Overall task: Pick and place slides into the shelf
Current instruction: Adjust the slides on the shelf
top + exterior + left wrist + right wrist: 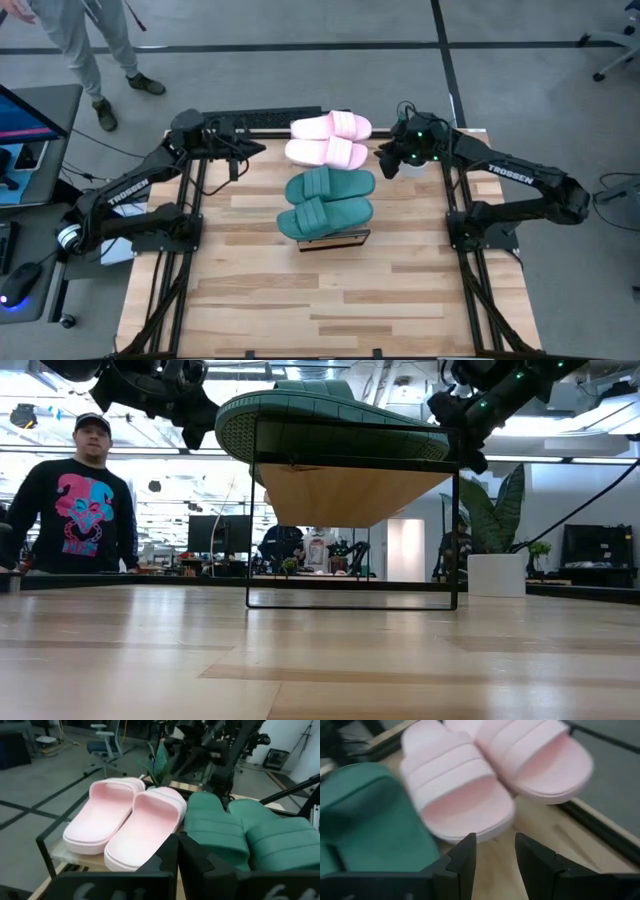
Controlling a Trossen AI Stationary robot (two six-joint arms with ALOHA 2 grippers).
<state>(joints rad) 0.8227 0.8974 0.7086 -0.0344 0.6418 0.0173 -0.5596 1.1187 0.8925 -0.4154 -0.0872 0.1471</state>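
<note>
Two light pink slides (329,139) and two teal slides (326,200) lie side by side across the shelf (336,241), soles down on its wood plank top. The pink ones are at the far end, the teal ones nearer. My left gripper (252,149) hovers shut to the left of the pink slides (125,820), touching nothing. My right gripper (386,160) hovers open to their right, tipped down at the nearer pink slide (460,795), with nothing between its fingers (495,852).
The shelf (350,490) stands on thin black legs at the middle of the table's far half. Bare planks (330,300) stretch toward the near edge. A person (85,500) stands beyond the far left side. A potted plant (497,530) is behind on the right.
</note>
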